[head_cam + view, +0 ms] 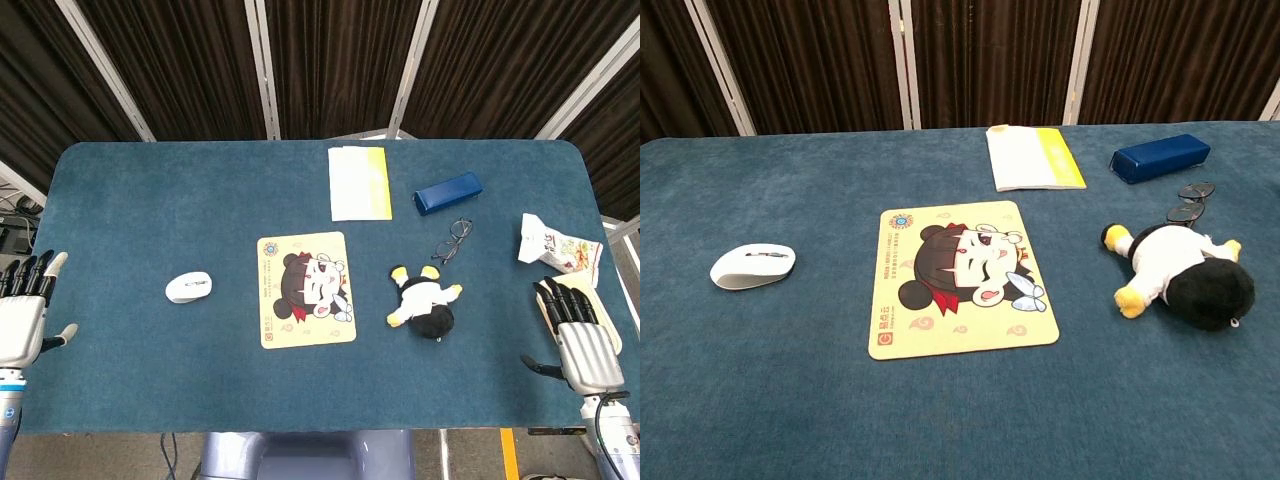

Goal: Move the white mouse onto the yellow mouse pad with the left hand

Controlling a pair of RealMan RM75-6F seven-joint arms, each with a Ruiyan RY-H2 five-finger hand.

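White mouse sits on the blue table, left of the yellow mouse pad w/ a clear gap between them, not touching. Chest view shows the same: mouse flat on the cloth, well left of the pad, nothing on the pad itself. Pad has a cartoon girl print & lies about mid-table.

Left hand is at the table's left edge, near the front, well apart from the mouse. Fingers straight & spread, thumb out to the side, holding nothing. Right hand is at the right edge, near the front, fingers likewise stretched out & apart, thumb sticking out, nothing in it. Neither hand shows in the chest view.

Other stuff: a penguin plush toy lies on its side right of the pad, apart from it. Glasses lie just behind the toy. A dark blue case is further back, & a white-and-yellow booklet lies behind the pad near the far edge. A snack bag is by the right edge, just behind the right hand.
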